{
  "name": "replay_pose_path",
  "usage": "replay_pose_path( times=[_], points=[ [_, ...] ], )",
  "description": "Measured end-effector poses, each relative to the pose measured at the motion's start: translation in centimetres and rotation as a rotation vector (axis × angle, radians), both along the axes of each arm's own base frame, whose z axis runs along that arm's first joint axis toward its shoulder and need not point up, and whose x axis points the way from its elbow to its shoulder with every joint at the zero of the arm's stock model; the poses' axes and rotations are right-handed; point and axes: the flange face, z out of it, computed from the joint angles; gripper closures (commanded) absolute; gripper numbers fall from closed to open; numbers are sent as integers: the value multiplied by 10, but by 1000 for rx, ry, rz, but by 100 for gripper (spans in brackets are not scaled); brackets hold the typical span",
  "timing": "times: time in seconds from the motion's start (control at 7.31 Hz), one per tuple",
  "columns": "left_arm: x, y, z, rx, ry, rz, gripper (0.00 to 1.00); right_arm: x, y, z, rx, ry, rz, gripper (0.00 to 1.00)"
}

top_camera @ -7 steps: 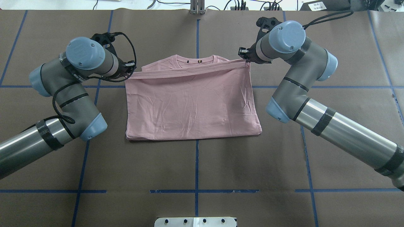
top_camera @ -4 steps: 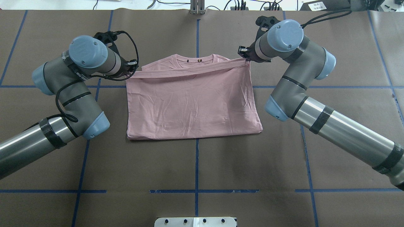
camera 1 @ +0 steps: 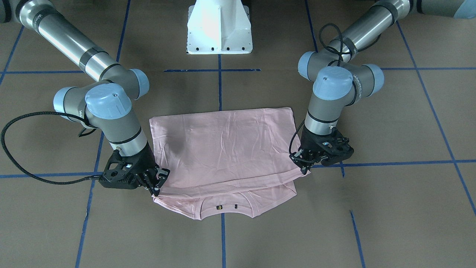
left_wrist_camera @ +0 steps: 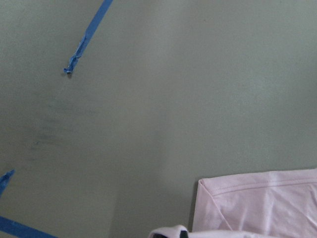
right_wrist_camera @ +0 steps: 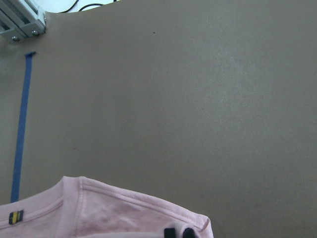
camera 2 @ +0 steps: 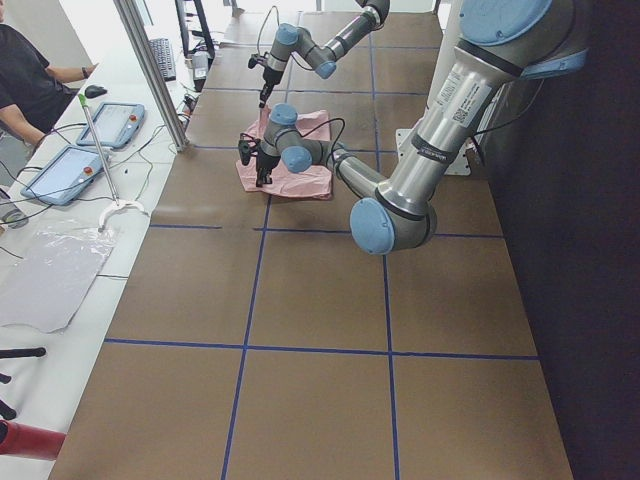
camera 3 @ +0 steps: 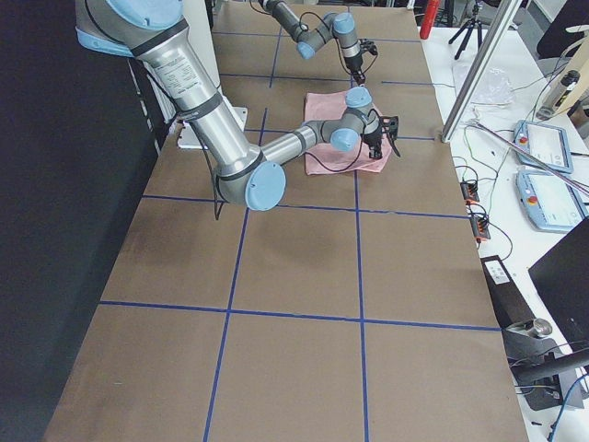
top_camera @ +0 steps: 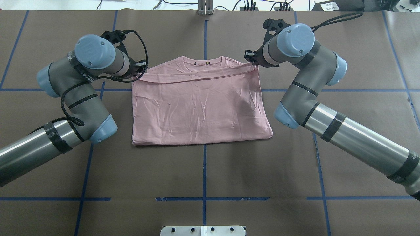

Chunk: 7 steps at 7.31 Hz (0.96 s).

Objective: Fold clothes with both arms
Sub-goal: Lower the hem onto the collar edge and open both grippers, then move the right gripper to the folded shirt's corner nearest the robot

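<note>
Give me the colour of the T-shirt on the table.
Light pink T-shirt, plain on the side facing up; the overhead exterior view shows it best.

No text, number or brand can be read with certainty. White lettering runs along a grey joint housing of the left arm (camera 1: pixel 336 83) and of the right arm (camera 1: pixel 108 108); it is too small and skewed to make out. Inside the T-shirt (top_camera: pixel 200 108) collar, a small tab (right_wrist_camera: pixel 16 216) shows yellow and black bars only, no characters legible. A white sticker (top_camera: pixel 329 6) on a black box (top_camera: pixel 352 5) at the table's far edge carries dark print, illegible
</note>
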Motion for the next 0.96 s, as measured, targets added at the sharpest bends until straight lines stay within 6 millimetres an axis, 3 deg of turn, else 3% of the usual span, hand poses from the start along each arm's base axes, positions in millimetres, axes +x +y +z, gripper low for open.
replay_pose_path(
  times=[0.27,0.55,0.82,0.96],
  points=[
    [0,0,1,-2,-4,-1,0,1,5,1,35,6,-31,0],
    [-1,0,-2,-4,1,-6,0,18,30,-8,45,-44,-65,0],
    [0,-1,-9,-4,10,-11,0,52,92,2,-8,-120,-106,0],
    [0,0,-11,-7,16,-15,0,59,121,2,-66,-142,-107,0]
  ],
)
